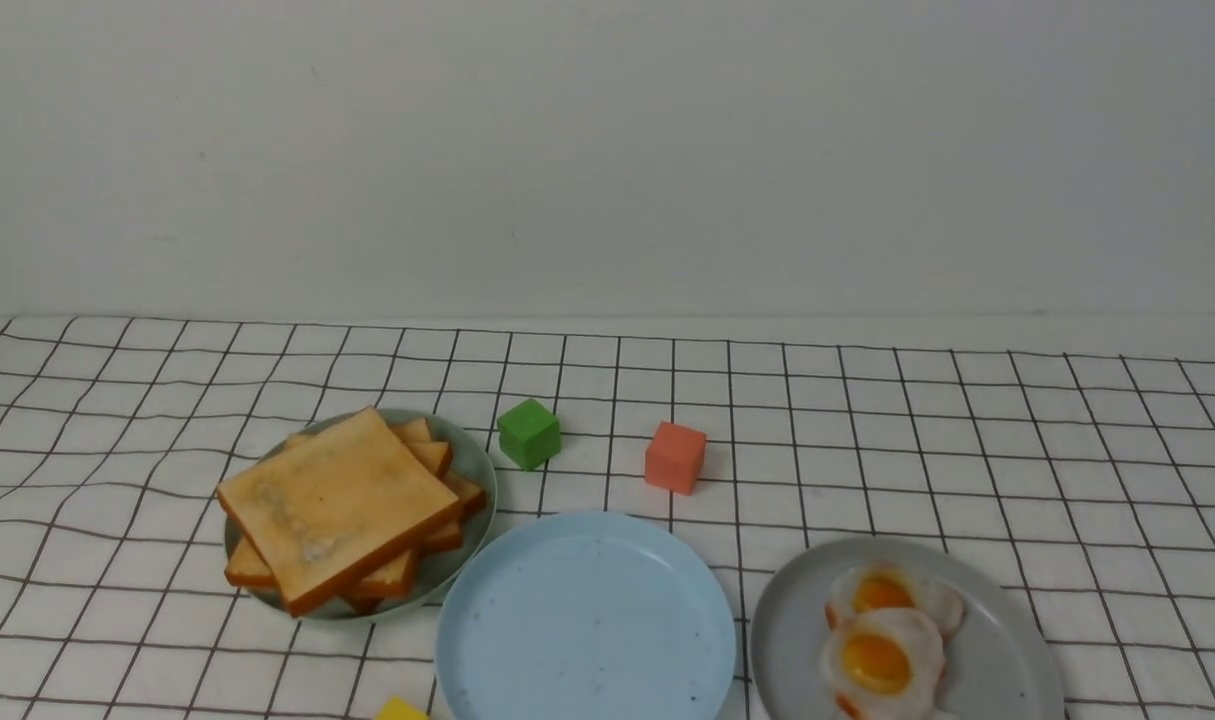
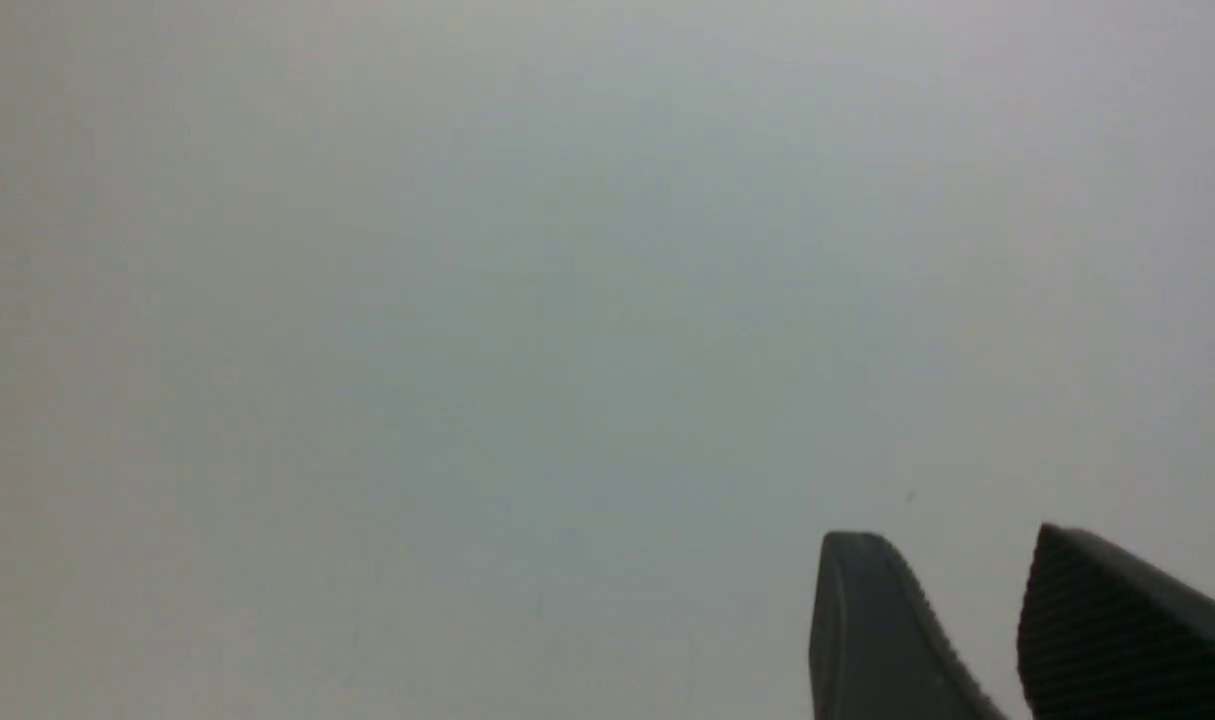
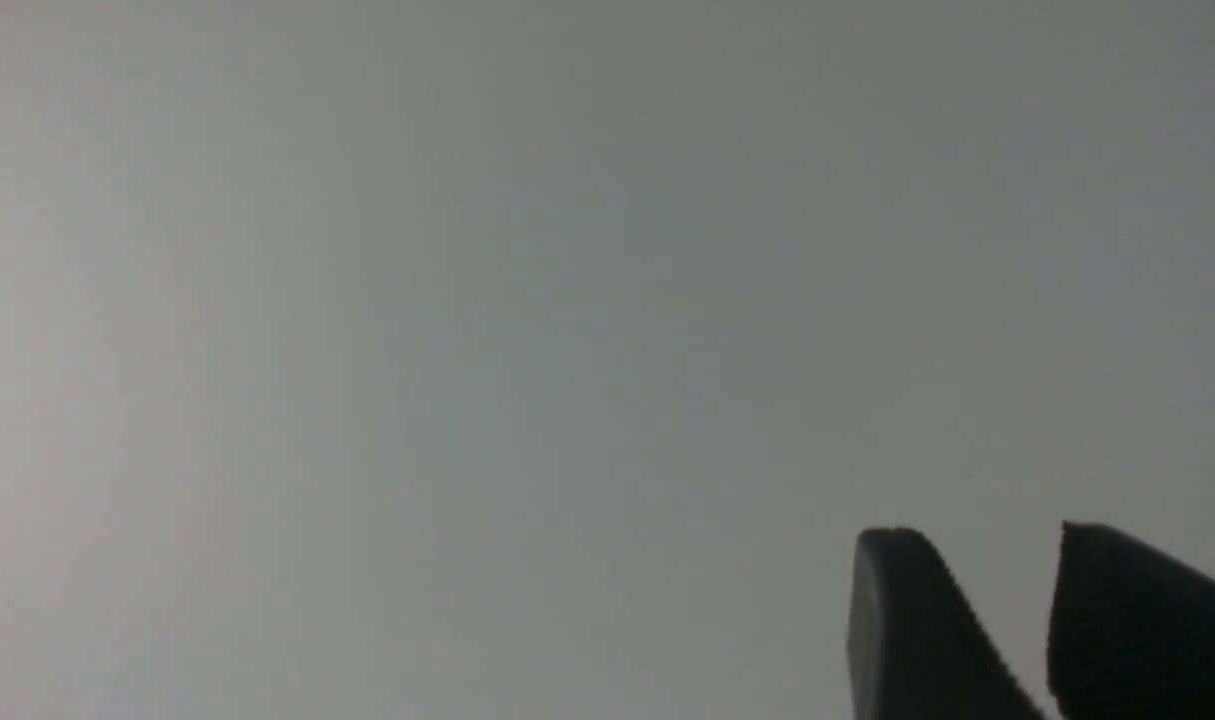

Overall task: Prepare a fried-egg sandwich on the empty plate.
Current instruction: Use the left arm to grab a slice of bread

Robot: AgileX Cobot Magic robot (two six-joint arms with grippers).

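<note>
Empty plate (image 1: 587,610) sits near centre, bare, between toast plate (image 1: 477,455) on the left and egg plate (image 1: 797,620) on the right. Left gripper (image 2: 957,540): jaws slightly apart, holding nothing, touching nothing. Right gripper (image 3: 987,535): same.

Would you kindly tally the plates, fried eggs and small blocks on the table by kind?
Plates: 3 (pale green plate, blue plate, grey plate)
Fried eggs: 2 (farther egg, nearer egg)
Blocks: 3 (green block, orange block, yellow block cut by the frame edge)
Total: 8
</note>
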